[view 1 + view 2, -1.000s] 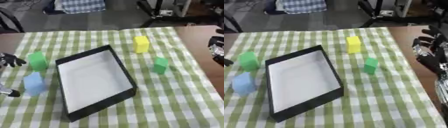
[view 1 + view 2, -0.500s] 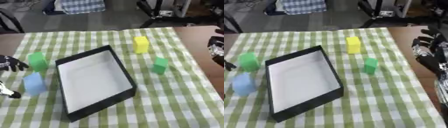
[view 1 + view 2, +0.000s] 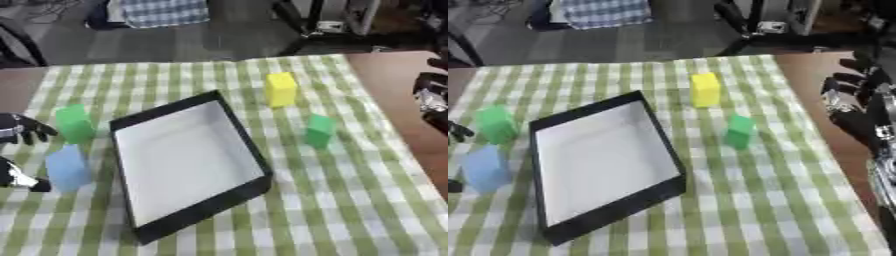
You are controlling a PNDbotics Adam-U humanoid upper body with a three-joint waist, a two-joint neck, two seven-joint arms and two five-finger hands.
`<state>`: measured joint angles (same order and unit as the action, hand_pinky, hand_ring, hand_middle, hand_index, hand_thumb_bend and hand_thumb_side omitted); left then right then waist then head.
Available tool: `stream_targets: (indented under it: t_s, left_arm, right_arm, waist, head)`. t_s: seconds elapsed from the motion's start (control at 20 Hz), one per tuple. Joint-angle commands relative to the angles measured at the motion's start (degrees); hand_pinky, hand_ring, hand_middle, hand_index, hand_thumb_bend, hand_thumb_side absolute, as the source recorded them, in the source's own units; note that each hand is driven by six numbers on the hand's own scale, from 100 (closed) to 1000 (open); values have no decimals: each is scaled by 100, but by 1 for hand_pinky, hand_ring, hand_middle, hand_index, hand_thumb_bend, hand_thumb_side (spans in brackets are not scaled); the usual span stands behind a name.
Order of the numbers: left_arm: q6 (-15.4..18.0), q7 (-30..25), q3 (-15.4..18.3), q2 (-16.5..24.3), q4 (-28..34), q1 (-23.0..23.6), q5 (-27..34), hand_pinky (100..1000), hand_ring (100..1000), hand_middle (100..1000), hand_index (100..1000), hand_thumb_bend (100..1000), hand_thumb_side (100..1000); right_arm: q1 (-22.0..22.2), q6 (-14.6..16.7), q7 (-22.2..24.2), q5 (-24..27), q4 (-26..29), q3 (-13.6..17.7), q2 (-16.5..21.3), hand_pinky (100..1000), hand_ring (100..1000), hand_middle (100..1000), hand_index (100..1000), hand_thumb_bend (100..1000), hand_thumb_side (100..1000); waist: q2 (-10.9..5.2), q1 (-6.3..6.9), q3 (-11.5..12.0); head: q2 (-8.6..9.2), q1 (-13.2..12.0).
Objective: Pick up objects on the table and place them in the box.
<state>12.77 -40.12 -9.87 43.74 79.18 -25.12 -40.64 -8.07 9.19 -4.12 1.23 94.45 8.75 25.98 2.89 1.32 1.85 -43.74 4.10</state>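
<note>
Reaching in at nine o'clock, left hand (image 3: pixel 19 131) is spreading open fingers beside the blue block (image 3: pixel 67 167). Right hand (image 3: pixel 852 102) is idling open at three o'clock, off the box (image 3: pixel 188 162).

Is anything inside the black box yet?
No. The black box shows only its bare white floor, while the yellow block, both green blocks and the light blue block stand outside it.

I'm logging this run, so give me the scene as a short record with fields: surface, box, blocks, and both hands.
surface: table with green and white checked cloth
box: black box, white inside, nothing in it
blocks on cloth: yellow block, green block right of box; second green block, blue block left of box
left hand: at left edge, beside blue block, holding nothing
right hand: right edge, off the cloth
</note>
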Motion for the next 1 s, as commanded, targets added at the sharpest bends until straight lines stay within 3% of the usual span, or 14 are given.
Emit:
stream_targets:
  t_s: [0.05,0.5,1.0]
  left_arm:
    - [10,98,65,83,-45,-103,-45,703,716,745,923,707,579]
    - [81,70,-14,-104,-225,-156,-95,696,701,729,907,666,568]
    - [-25,574,-80,-366,-578,-245,-523,677,678,705,888,557,523]
  right_arm:
    - [-70,11,14,4,50,16,115,804,807,838,964,150,307]
    - [-71,9,21,8,43,8,104,804,807,838,964,151,307]
    - [-62,7,26,17,37,1,84,803,807,838,964,151,307]
  waist:
    - [-173,-70,10]
    - [-185,-87,15]
    - [-178,-99,7]
  head:
    - [-38,7]
    - [-38,10]
    - [-38,10]
